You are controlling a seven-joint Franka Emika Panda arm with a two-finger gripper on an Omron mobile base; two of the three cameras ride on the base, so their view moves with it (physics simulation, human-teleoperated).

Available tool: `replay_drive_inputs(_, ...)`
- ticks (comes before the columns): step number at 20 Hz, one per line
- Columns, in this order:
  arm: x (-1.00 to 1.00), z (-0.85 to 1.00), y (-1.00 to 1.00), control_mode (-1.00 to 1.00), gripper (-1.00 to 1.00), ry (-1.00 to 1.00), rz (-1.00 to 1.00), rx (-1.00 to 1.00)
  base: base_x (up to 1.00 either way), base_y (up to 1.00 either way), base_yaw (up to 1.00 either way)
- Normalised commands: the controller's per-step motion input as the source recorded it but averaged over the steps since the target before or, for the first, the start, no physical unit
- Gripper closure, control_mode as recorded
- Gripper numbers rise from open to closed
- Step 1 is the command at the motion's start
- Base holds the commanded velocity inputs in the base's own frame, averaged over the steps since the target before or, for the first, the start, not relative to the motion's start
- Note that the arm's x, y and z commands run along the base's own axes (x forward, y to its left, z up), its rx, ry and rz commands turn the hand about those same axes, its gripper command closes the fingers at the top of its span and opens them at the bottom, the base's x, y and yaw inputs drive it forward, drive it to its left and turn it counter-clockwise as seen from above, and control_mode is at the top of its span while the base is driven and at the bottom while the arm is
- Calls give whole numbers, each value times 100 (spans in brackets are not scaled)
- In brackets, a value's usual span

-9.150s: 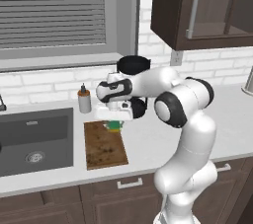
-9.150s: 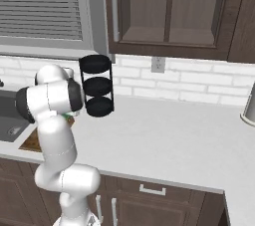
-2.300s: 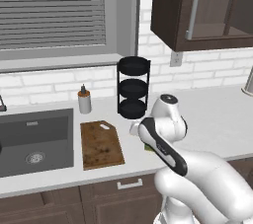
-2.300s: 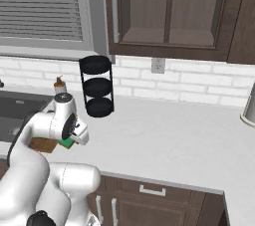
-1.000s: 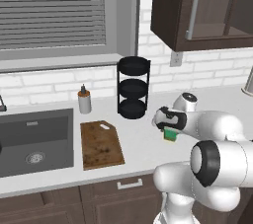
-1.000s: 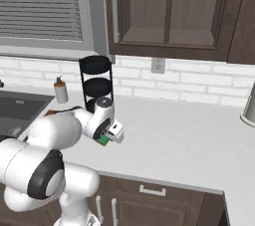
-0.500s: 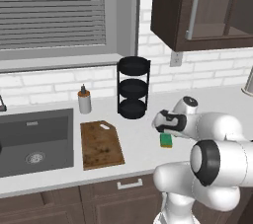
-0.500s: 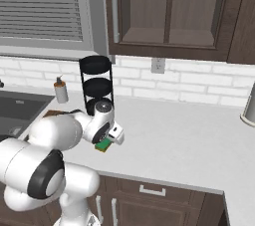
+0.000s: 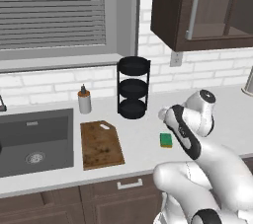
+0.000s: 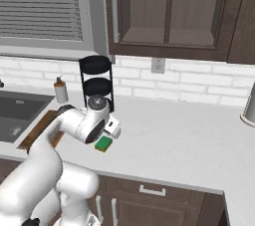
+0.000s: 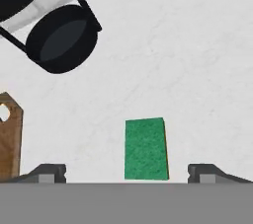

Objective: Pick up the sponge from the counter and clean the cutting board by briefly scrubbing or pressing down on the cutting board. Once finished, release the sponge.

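Two fingertips [image 11: 49, 172]: spread wide, holding nothing.
Gripper [image 11: 126, 173]: hovering over the sponge.
Sponge [image 11: 145, 149]: flat on the counter [image 9: 143, 134], green side up, apparently let go.
Cutting board [image 9: 101, 144]: well apart from the sponge, toward the sink [image 9: 34, 139].

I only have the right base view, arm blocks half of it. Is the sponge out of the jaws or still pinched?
Observer: Out. In the hand view the sponge lies flat on the counter between the two fingertips, with a clear gap to each.
Operator: Is it on the board or off it?
Observer: Off. The left base view shows the sponge apart from the cutting board, on bare counter to the board's right.
Operator: Anything close to it?
Observer: The black three-tier rack stands behind it near the wall; a small bottle sits behind the board.
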Motion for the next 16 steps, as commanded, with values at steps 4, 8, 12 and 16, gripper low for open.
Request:
replay_drive_inputs(4,-78,76,22,-100,-100,-50,0,-5,0,0,0)
replay_drive_inputs(8,-93,78,46,-100,-100,-45,-1,-4,0,0,0)
replay_drive_inputs(12,-95,47,59,-100,-100,-24,-2,-1,0,0,0)
replay_drive_inputs(16,-100,-14,55,-100,-100,-36,-1,-4,0,0,0)
